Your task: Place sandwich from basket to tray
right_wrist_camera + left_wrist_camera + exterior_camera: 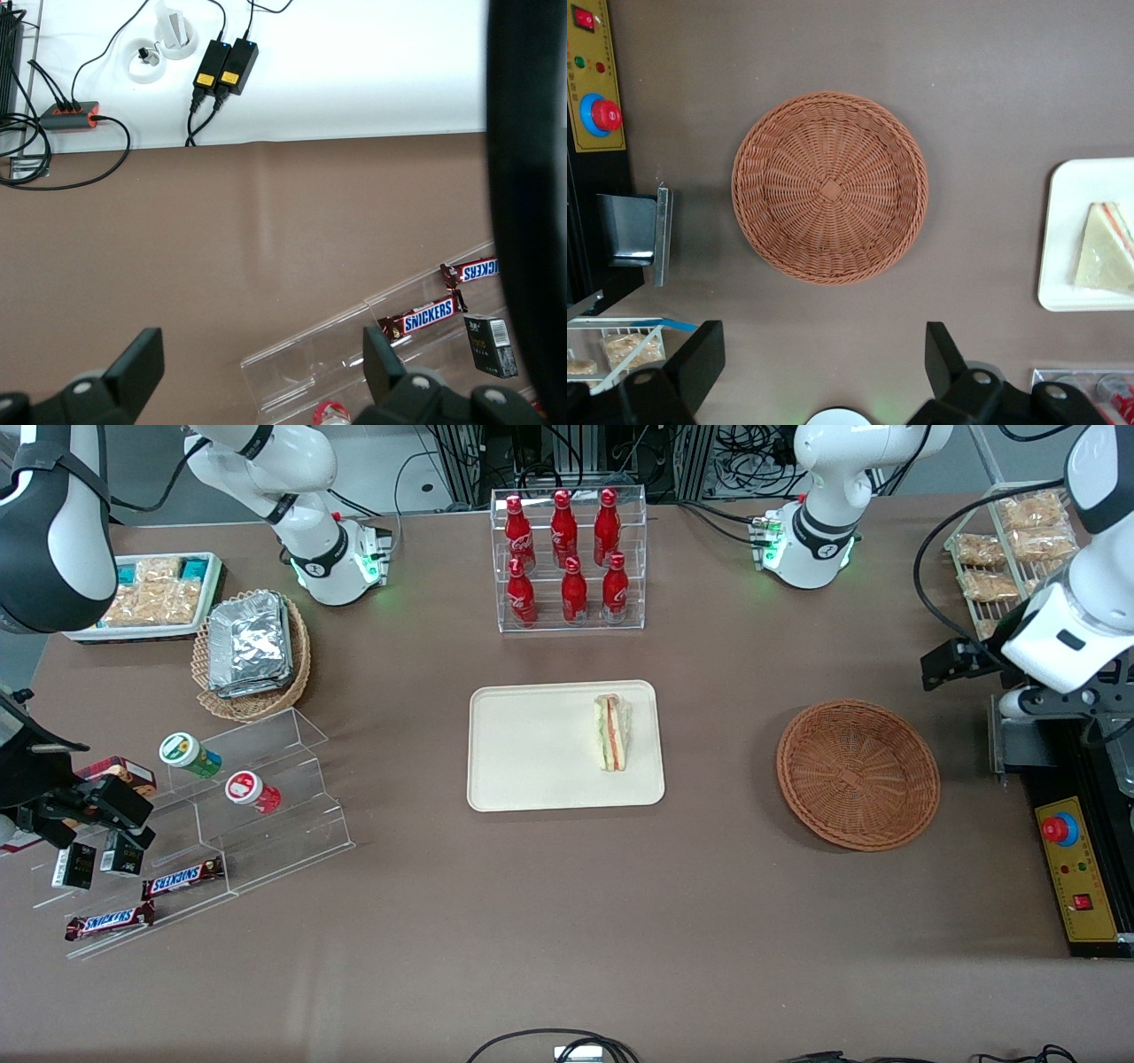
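**Sandwich on the tray, basket empty, tool held clear**

The brown tabletop [567, 921] is seen carrying the task's three things in a row, with the cream tray [532, 748] at the middle and the reddish-brown basket [858, 773] well apart from it, toward the working arm's end. The basket is shown empty in both the front view and the left wrist view; nothing rests on its woven floor.

The sandwich [610, 732] lies flat inside the tray, near the tray's edge that faces the basket. Its long axis runs from the farther rim of the tray toward the nearer rim, roughly parallel to that edge, with the layered filling showing along one side. No overhang of the rim can be seen.

The relation that matters is therefore judged as follows: the sandwich lies away from the tool, past the basket, toward the parked arm's end, and the transfer appears already made. No more than a retreat is judged to be called for.

The working left arm is held high beside the basket at its own end of the tabletop, its wrist camera looking straight down onto the basket. The tool [824, 359] hangs above bare tabletop just beside the basket's rim, touching nothing. Its two dark fingers [700, 354] are spread wide apart, with nothing held between them.
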